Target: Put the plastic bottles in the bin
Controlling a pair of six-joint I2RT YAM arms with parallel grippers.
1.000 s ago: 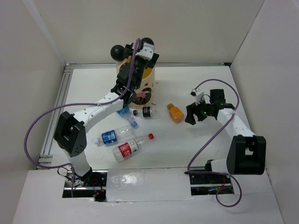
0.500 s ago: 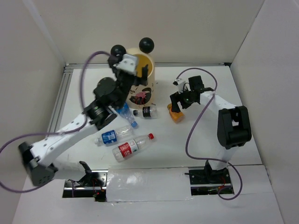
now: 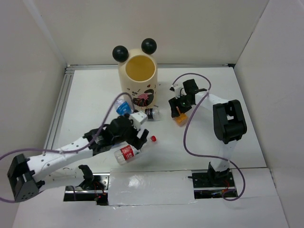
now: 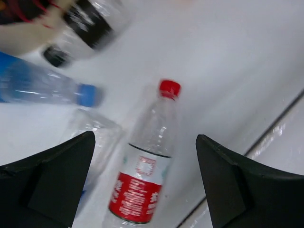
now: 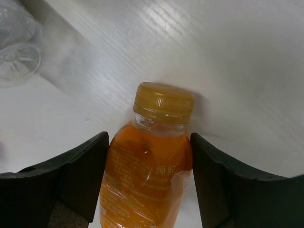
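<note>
Because the right gripper (image 5: pixel 148 136) straddles the orange bottle (image 5: pixel 147 175) on the counter (image 5: pixel 237 71) near the bin (image 3: pixel 127 88), whether squeezing I cannot tell, it should clamp mid-body before lifting. The left gripper (image 4: pixel 145 137) hangs spread over the red-label bottle (image 4: pixel 142 180).

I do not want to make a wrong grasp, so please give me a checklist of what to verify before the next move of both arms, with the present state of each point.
1. Left end effector open over the red-label bottle: ok.
2. Free space around that bottle: not ok, a clear bottle lies close beside it.
3. Right end effector straddles the orange bottle: ok.
4. Firm grip on the orange bottle: cannot tell.
5. Bin upright, mouth unobstructed: ok.
</note>
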